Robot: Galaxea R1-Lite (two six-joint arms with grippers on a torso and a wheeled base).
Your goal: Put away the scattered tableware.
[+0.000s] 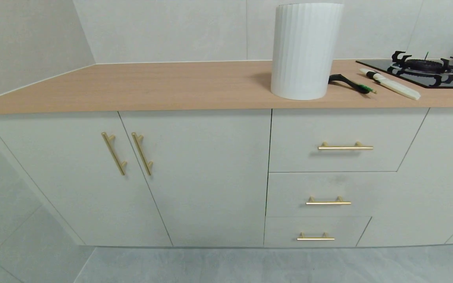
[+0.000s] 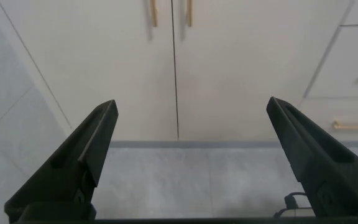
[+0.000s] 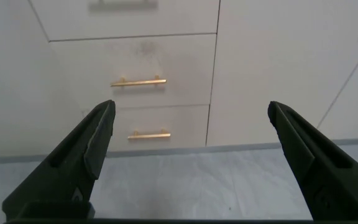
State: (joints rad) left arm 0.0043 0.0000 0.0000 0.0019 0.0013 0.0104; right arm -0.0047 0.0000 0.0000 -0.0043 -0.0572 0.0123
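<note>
On the wooden countertop [image 1: 151,86] stands a tall white ribbed container [image 1: 305,51]. Just right of it lie a black-handled utensil with a green tip [image 1: 350,84] and a cream-coloured utensil with a black band [image 1: 391,83]. My left gripper [image 2: 191,112] is open, held low in front of the double cabinet doors [image 2: 176,62] with only floor between its fingers. My right gripper [image 3: 191,112] is open too, low before the lower drawers [image 3: 138,81], holding nothing.
A black gas hob [image 1: 427,67] sits at the counter's far right. Below the counter are two doors with gold handles [image 1: 128,153] and three drawers with gold handles [image 1: 345,147]. Grey tiled floor [image 1: 226,263] lies in front, and walls close the left corner.
</note>
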